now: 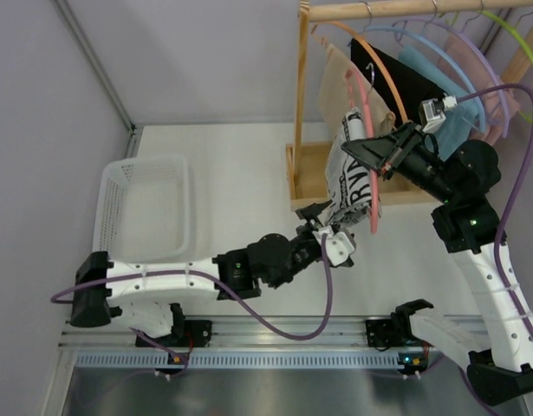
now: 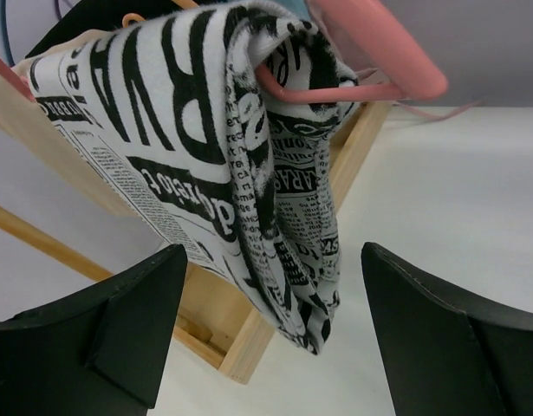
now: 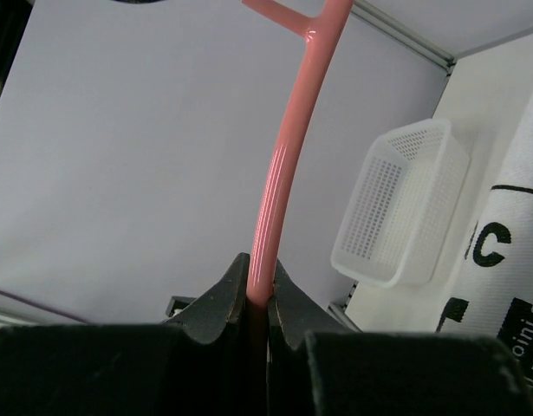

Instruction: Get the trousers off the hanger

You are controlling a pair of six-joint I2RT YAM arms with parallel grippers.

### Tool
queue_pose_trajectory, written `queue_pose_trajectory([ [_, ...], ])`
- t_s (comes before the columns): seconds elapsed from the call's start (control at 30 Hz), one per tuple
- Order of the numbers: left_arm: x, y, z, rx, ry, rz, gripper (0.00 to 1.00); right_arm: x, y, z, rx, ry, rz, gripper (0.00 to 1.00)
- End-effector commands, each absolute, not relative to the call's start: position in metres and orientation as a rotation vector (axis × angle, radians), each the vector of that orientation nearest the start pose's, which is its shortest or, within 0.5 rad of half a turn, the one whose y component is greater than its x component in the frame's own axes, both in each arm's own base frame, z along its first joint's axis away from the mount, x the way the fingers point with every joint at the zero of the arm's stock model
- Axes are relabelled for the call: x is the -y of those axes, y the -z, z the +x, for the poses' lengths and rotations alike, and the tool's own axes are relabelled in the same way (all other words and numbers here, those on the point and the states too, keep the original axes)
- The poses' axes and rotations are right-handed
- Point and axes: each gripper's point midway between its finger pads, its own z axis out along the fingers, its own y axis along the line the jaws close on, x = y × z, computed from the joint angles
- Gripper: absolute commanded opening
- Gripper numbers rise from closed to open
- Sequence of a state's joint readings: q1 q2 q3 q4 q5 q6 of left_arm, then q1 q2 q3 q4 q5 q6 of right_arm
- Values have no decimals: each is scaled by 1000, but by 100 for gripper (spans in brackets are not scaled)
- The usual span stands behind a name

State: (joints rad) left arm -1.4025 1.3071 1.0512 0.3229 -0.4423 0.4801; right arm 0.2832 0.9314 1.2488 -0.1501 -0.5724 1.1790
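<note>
The trousers (image 1: 351, 173), white with black newspaper print, hang folded over the bar of a pink hanger (image 1: 370, 130). My right gripper (image 1: 383, 160) is shut on the hanger's pink arm (image 3: 279, 191), holding it out in front of the rack. My left gripper (image 1: 322, 227) is open just below the trousers' lower end. In the left wrist view the trousers (image 2: 249, 156) hang between and beyond my two black fingers (image 2: 119, 329), not touching them, with the hanger (image 2: 379, 61) above.
A wooden clothes rack (image 1: 302, 104) stands at the back right with several coloured hangers and garments (image 1: 457, 95). Its wooden base (image 2: 240, 338) lies right behind the trousers. A white plastic basket (image 1: 143, 208) sits on the table at the left.
</note>
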Motion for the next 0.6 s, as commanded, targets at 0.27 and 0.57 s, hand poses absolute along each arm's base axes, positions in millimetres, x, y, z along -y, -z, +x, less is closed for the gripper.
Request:
queue_pose_trajectory([
  [0.27,417,-383,214,-1108,267,680,77,-186,-544,197,-1384,-1579,64,0],
  [0.57,397,-393,269,-1148,193,572,37,-188,-539,196,-1398,-1603,69,0],
])
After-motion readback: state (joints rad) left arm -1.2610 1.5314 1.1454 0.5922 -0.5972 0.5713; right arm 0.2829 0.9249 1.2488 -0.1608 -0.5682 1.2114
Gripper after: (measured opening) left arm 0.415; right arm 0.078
